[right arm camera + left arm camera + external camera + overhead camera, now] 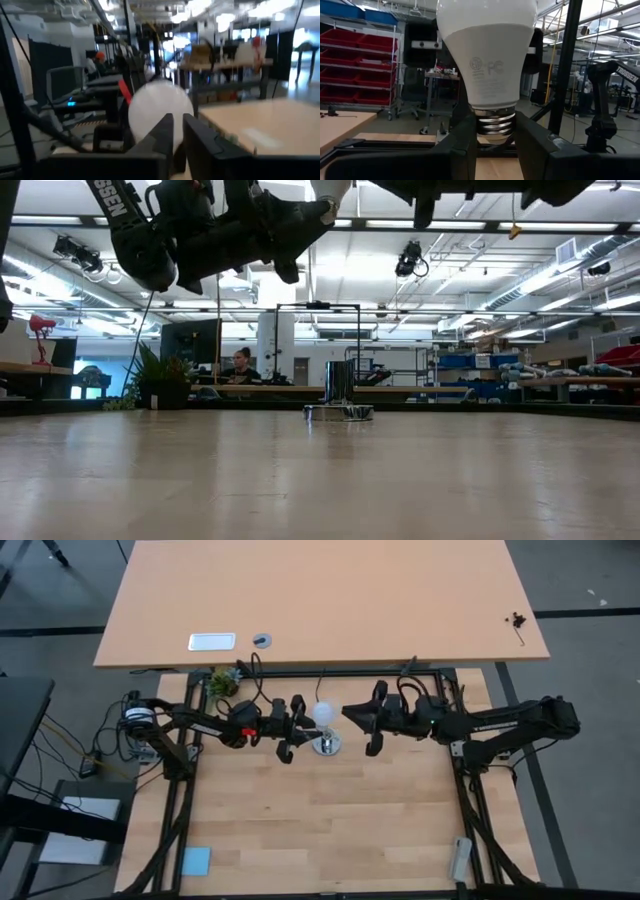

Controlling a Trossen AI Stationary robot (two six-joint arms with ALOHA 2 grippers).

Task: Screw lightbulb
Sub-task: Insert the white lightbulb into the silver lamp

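The white frosted lightbulb [322, 712] is held up in the air by my left gripper [310, 723], glass end up and metallic screw end down. It fills the left wrist view [487, 55]. The round silver socket [326, 745] stands on the table just below it and shows in the low view [338, 412], with the bulb [330, 188] high above. My right gripper [349, 713] is shut and empty. It hovers just right of the bulb and points at it. The bulb shows blurred beyond its fingers in the right wrist view [159, 112]. My left gripper pinches the bulb's metallic screw base [494, 125] between its two fingers [462, 145]. The fingers come level from the table's left side. The bulb stands upright in the hold, glass end up, lifted clear of the table and the socket.
A small potted plant [224, 680] sits at the worktable's far left edge. A blue square [197, 860] lies near the front left, and a small grey object [461, 858] near the front right. A second table [320, 600] stands beyond. A person [240, 365] sits in the room behind.
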